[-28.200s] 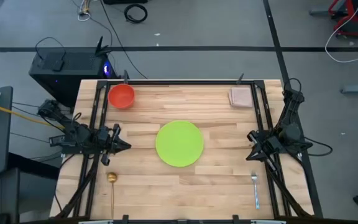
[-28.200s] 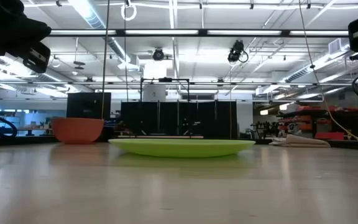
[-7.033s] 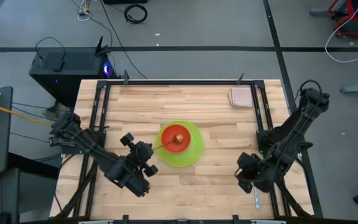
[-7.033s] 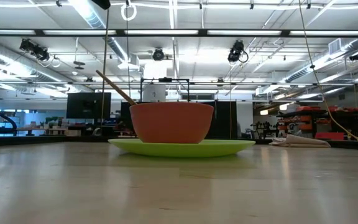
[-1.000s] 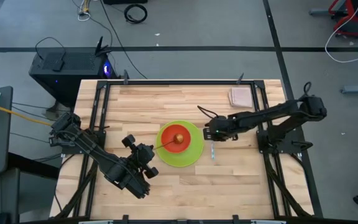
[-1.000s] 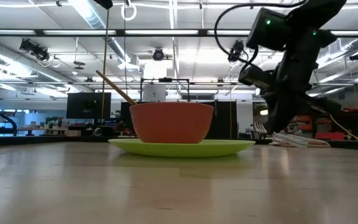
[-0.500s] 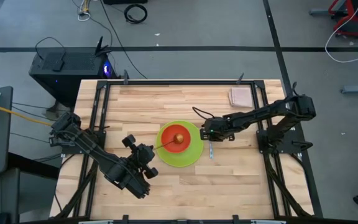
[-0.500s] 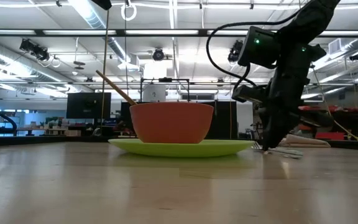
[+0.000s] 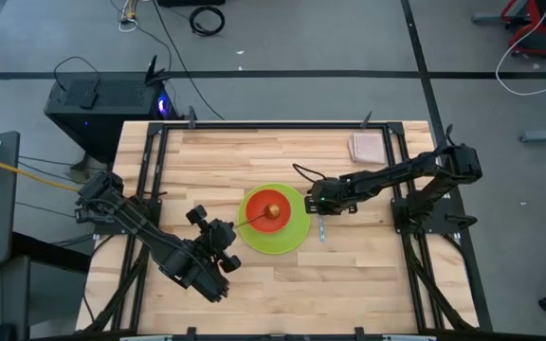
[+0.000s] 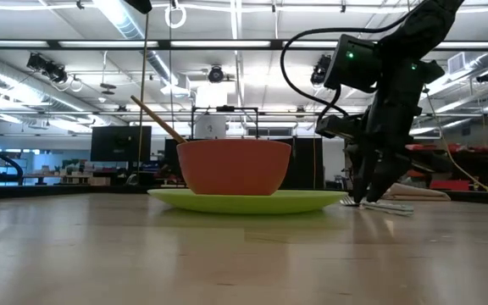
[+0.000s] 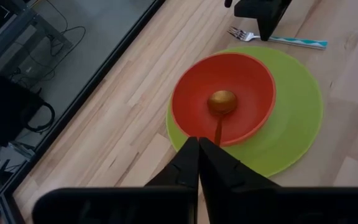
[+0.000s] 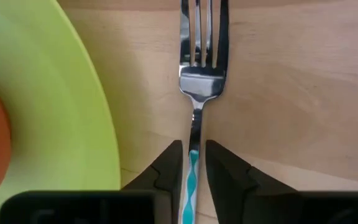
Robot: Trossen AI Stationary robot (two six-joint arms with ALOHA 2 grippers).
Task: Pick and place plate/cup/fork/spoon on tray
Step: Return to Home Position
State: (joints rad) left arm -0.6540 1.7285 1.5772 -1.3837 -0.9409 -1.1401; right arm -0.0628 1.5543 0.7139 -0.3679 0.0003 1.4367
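A wooden table (image 9: pixel 207 161) bears the plate (image 9: pixel 288 242), fork (image 9: pixel 321 228) and beige pad (image 9: pixel 366 148).

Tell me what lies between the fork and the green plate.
Only bare wooden table: the right wrist view shows a strip of it separating the fork from the plate.

The cup (image 9: pixel 281 214) now sits on the plate (image 9: pixel 297 237) (it began at the far corner of the table (image 9: pixel 254 152)), the spoon (image 9: pixel 252 221) inside it. The fork (image 9: pixel 321 228) has moved beside the plate, the right hand (image 9: pixel 322 213) over it.
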